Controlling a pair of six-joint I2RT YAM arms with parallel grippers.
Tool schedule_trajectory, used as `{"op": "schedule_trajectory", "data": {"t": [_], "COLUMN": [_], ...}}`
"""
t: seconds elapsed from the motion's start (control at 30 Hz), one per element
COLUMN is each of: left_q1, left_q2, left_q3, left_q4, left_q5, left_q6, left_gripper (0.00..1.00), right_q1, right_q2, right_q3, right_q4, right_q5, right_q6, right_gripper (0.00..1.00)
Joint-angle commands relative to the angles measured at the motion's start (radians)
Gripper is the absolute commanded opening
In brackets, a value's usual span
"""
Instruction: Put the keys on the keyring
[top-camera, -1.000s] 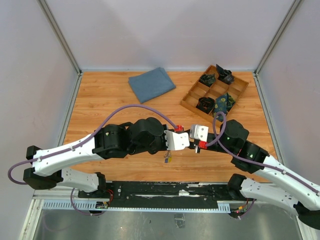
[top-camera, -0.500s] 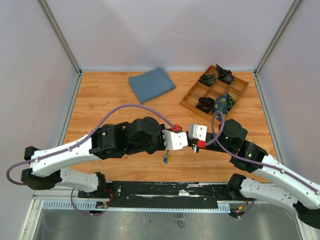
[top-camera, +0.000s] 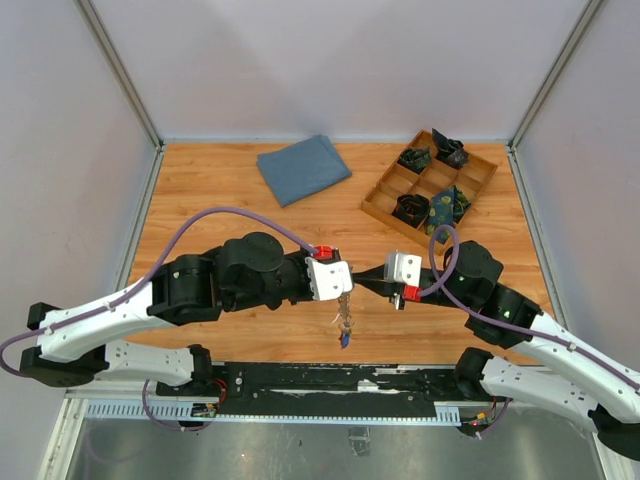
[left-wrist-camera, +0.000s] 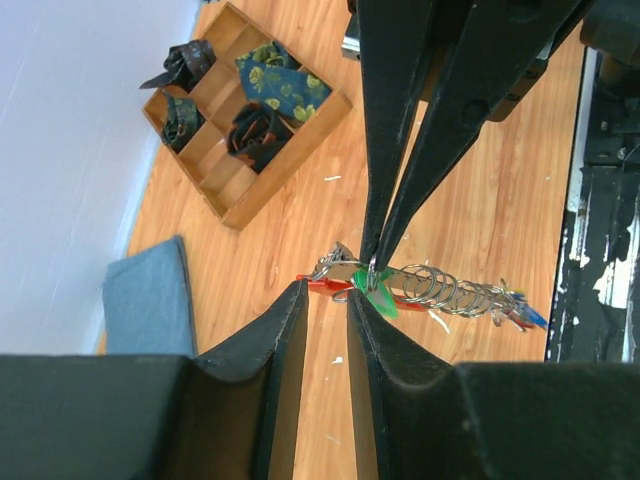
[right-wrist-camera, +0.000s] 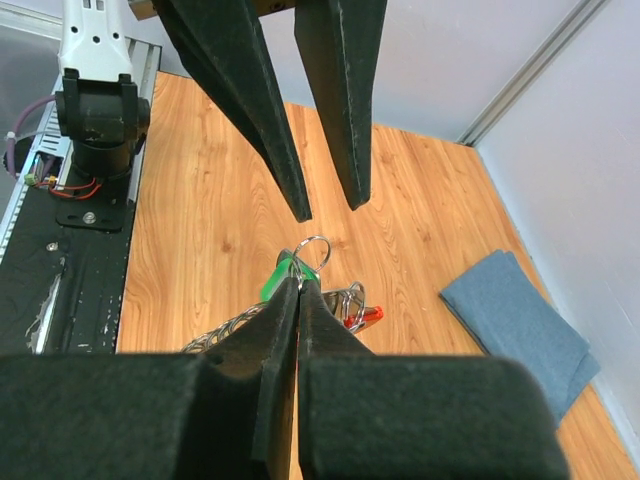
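Two right gripper fingers pinch tight on one end of the keys, which dangle above the table. The red keyring sits just off the left gripper tips, which are slightly parted and gripping nothing.

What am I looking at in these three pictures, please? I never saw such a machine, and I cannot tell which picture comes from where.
These are two robot arms bolted to a black metal base at the edge of a wooden table. One picture looks down from above; the other two come from a camera on each wrist, so the dark wedges at the bottom are that arm's own fingers. On the table lie a blue cloth and a wooden tray of rolled fabric. The right gripper is shut, pinching the top of a bunch of keys; a red keyring shows among them. The left gripper stands open close by.
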Motion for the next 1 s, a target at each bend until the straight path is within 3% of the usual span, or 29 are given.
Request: {"op": "schedule_trajectory", "data": {"t": [0.0,0.5,0.97], "left_q1": [-0.006,-0.006,-0.007], "left_q2": [-0.018,-0.034,-0.009], "left_q3": [-0.019,-0.032,-0.041], "left_q4": [0.06,0.035,0.046], "left_q5": [0.038,0.125,0.188], "left_q6": [0.004,0.03,0.041], "left_gripper": [0.28,0.36,0.36], "right_q1": [0.015,0.014,0.016], "right_q2": [-0.018,-0.033,-0.036], "right_q3": [0.051,0.089,0.096], "right_q4": [0.016,-0.059,-0.06], "right_q5": [-0.03,-0.041,-0.062], "right_q6": [0.002,-0.026,-0.013], "right_gripper": [0.0,0.0,0.01]}}
